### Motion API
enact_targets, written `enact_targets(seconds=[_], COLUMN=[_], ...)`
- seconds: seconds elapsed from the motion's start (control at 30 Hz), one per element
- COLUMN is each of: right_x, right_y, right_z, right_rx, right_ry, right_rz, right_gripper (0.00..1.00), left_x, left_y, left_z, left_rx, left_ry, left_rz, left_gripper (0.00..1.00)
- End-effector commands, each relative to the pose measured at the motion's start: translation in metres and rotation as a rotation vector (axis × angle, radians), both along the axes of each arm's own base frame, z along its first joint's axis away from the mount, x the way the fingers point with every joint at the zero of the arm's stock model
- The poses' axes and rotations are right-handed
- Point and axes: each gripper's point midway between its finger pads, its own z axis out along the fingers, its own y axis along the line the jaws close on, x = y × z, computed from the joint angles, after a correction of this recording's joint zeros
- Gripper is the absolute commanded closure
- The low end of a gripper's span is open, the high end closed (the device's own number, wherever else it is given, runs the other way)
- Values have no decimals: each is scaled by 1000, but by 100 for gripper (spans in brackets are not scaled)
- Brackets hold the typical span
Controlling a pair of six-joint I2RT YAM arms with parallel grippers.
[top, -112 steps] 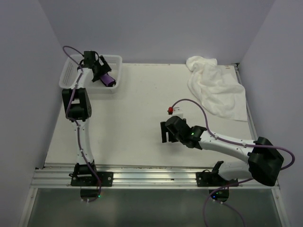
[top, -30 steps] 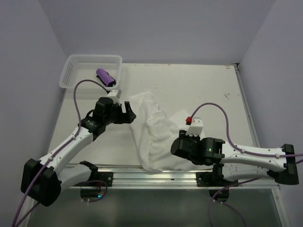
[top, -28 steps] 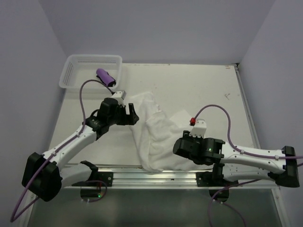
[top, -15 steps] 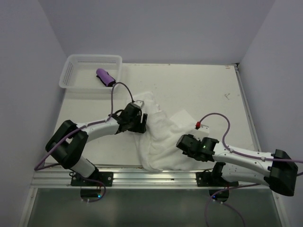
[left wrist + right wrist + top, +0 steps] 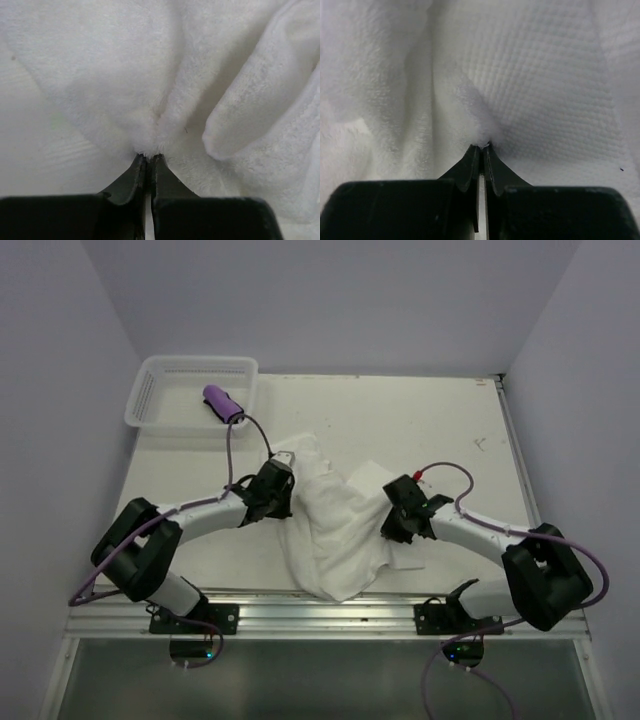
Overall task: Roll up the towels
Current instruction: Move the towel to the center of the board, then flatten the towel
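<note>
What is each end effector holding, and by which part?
Both hold the white towel: the left end effector pinches a pucker at its left edge, the right end effector a fold on its right side.

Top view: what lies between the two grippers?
Only the bunched white towel, spanning left gripper to right gripper; the top view shows it.

Heaped white towel (image 5: 330, 535) blocks centre; basket (image 5: 143, 402) blocks far-left corner; far-right part of table (image 5: 430, 415) passable.
</note>
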Motion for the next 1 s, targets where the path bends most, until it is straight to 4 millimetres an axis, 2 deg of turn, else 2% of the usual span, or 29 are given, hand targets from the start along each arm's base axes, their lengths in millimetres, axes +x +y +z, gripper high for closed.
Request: enact_targets(seconds=[0.0, 0.03, 0.07, 0.1, 0.13, 0.17, 0.2, 0.23, 0.27, 0.33, 0.4, 0.43, 0.47, 0.5, 0.53, 0.57, 0.6, 0.63, 0.7, 0.73, 0.8, 0.83, 0.87, 0.9, 0.93, 0.97], right_x=[31, 37, 46, 64, 70, 78, 94, 101, 112, 116, 118, 117, 110, 115, 113, 111, 109, 107, 104, 104, 104, 105, 107, 106, 107, 106], right_y=[-12, -18, -22, -29, -35, -40, -48, -54, -62, -67, -67, -62, -57, -47, -32, -26, -22, -19, -19, -21, -28, -28, -30, -30, -31, -31], right_z=[-6, -9, -7, 2, -4, -4, 2, 2, 0, -2, -4, -4, -5, -2, 3, 10, 13, 17, 30, 35, 41, 47, 49, 50, 52, 51], right_rx=[12, -8, -11, -8, -31, -39, -30, -45, -63, -82, -89, -60, -30, 30, 112, 142, 161, 170, 163, 152, 114, 107, 103, 97, 95, 94], right_ry=[18, 32, 31, 11, 33, 33, 23, 23, 26, 40, 49, 49, 55, 19, 9, -17, -24, -28, -43, -48, -56, -73, -81, -79, -85, -81], right_rz=[2, 4, -9, -42, -36, -49, -82, -77, -97, -85, -71, -55, -47, -34, -2, 16, 29, 43, 73, 78, 75, 89, 88, 94, 97, 101], right_gripper=[99, 99, 99, 100, 100, 100, 100, 100, 100, 100, 100, 95, 92, 89, 80, 76, 72, 67, 63, 63, 62, 62, 62, 61, 61, 61], left_x=[2, 2, -6, -7, -13, -14, -16, -23, -26, -38, -46, -54, -57, -60, -58, -55, -55, -42, -29, -13, 3, 18, 30, 42, 56, 68], left_y=[28, 32, 42, 44, 54, 59, 63, 72, 75, 79, 77, 76, 76, 77, 76, 75, 77, 75, 80, 82, 93, 95, 95, 105, 105, 105], left_z=[25, 32, 28, 46, 41, 46, 57, 50, 54, 42, 34, 25, 22, 19, 24, 32, 38, 63, 92, 125, 142, 165, 157, 156, 168, 149], left_rx=[-62, -91, -94, -159, -162, -176, -210, -192, -205, -205, -223, -228, -226, -220, -223, -228, -216, -231, -211, -211, -115, -104, -60, -22, -26, 19], left_ry=[-92, -118, -120, -166, -164, -185, -211, -192, -201, -159, -134, -101, -87, -72, -75, -92, -93, -152, -230, -317, -365, -415, -388, -378, -385, -328], left_rz=[155, 182, 212, 246, 274, 296, 326, 348, 356, 368, 358, 344, 344, 343, 343, 342, 343, 353, 352, 364, 379, 396, 388, 398, 406, 409], left_gripper=[100, 100, 100, 100, 100, 100, 100, 100, 100, 100, 85, 77, 65, 57, 51, 41, 38, 34, 23, 20, 11, 9, 7, 6, 6, 5])
